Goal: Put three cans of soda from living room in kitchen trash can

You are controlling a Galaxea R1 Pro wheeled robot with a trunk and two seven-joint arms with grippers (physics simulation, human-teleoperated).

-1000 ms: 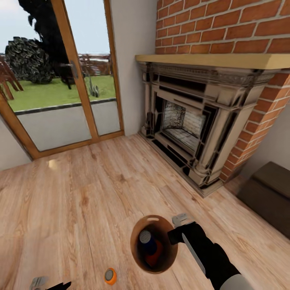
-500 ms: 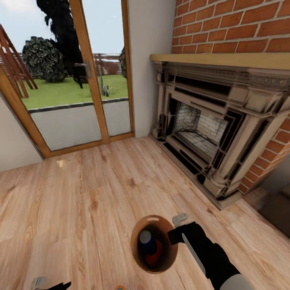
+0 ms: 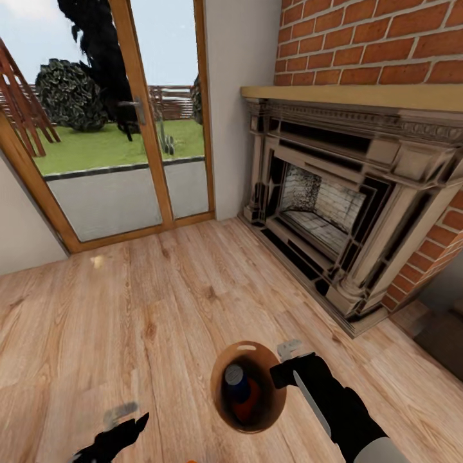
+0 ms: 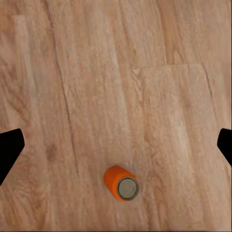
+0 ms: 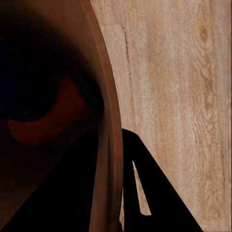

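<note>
My right gripper [image 3: 283, 364] is shut on the rim of the tash can [image 3: 217, 386], a round bin with a brown inside, held over the wood floor. Inside it lie a blue can of soda [image 3: 235, 379] and an orange one [image 3: 252, 399]. In the right wrist view the bin's wall [image 5: 108, 145] runs between my dark fingers. Another orange can of soda [image 4: 121, 183] with a grey top stands on the floor under my left gripper [image 3: 128, 419], which hangs open above it, fingertips [image 4: 9, 147] far apart. Only a sliver of that can [image 3: 191, 461] shows at the head view's lower edge.
A brick fireplace [image 3: 334, 212] with a wooden mantel stands ahead on the right. A wood-framed glass door [image 3: 109, 141] to the garden is ahead on the left. A dark cabinet corner [image 3: 447, 337] sits at the right edge. Light plank floor [image 3: 161, 302] stretches between.
The view swung over the first half second, moving the floor can to the lower edge. Since then my left arm has risen into view at the lower left. The bin stays in my right gripper.
</note>
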